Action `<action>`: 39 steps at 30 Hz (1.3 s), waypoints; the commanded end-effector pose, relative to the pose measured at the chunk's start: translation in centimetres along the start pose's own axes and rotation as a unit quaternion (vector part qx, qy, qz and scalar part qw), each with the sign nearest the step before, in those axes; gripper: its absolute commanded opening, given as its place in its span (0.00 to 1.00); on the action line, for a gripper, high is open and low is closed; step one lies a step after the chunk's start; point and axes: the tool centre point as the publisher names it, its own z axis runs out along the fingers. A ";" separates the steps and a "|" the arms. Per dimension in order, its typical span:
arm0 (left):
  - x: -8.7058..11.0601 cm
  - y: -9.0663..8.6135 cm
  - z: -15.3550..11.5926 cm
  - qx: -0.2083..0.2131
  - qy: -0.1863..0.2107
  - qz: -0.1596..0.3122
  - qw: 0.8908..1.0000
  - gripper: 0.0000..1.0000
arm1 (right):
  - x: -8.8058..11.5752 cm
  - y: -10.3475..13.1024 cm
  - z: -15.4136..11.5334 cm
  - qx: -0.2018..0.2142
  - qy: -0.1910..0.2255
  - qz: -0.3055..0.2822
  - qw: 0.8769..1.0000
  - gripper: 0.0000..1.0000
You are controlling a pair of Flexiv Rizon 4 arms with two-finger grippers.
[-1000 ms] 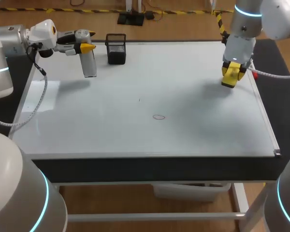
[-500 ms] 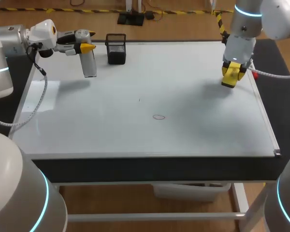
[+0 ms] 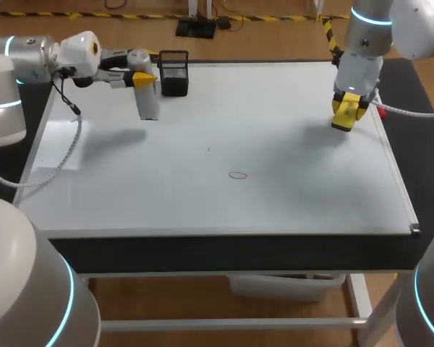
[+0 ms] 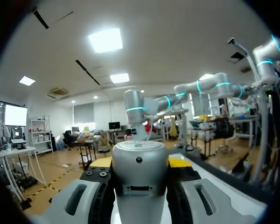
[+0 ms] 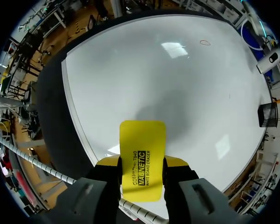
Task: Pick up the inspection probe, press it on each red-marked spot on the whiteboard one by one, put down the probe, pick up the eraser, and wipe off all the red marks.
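1. Left side first: the left arm [image 3: 29, 61] has slid over to the right since the earlier frames and carried the probe [image 3: 149, 105] along. It now sits just beside the black mesh cup [image 3: 173, 72]; a second ago there was a clear gap between them.
2. That arm reaches in level from the left edge over the back-left of the whiteboard [image 3: 224, 210]. The left gripper [image 3: 146, 76] points sideways toward the cup.
3. Its fingers are clamped on the top of the probe from both sides, and the grey body hangs straight down below them. The left wrist view shows the same thing: the silver probe [image 4: 140, 177] is squeezed right between the two fingers.
4. In the middle of the board there's a small oval mark [image 3: 237, 174], well apart from both grippers.
5. The right arm [image 3: 365, 43] hasn't budged and points down over the back-right of the board.
6. The right gripper [image 3: 346, 116] is closed around the yellow eraser [image 5: 142, 158], which sticks out ahead of the fingertips.
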 end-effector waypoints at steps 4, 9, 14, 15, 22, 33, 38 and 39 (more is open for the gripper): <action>3.0 -0.5 3.5 0.017 0.038 -0.003 0.999 0.00 | 0.0 -0.1 -0.1 0.000 0.001 -0.001 1.000 0.00; 5.7 -0.7 6.2 0.024 0.066 -0.002 0.998 0.00 | 0.0 -0.1 -0.1 0.000 0.001 -0.001 1.000 0.00; 8.4 -0.6 9.2 0.030 0.095 -0.005 0.995 0.00 | 0.0 -0.1 -0.1 0.000 0.001 -0.001 1.000 0.00; 8.8 -0.6 9.7 0.041 0.103 -0.011 0.994 0.00 | 0.0 -0.1 -0.1 0.000 0.001 -0.001 1.000 0.00; 11.8 -0.6 13.5 0.034 0.137 -0.010 0.990 0.00 | 0.0 -0.1 -0.1 0.000 0.001 -0.001 1.000 0.00; 14.3 1.0 17.4 0.026 0.161 -0.020 0.986 0.00 | 0.0 -0.1 -0.1 0.000 0.001 -0.001 1.000 0.00; 15.2 1.8 18.4 0.033 0.169 -0.028 0.985 0.00 | 0.0 -0.1 -0.1 0.000 0.001 -0.001 1.000 0.00; 15.3 2.0 18.6 0.033 0.169 -0.029 0.985 0.00 | 0.0 -0.1 -0.1 0.000 0.001 -0.001 1.000 0.00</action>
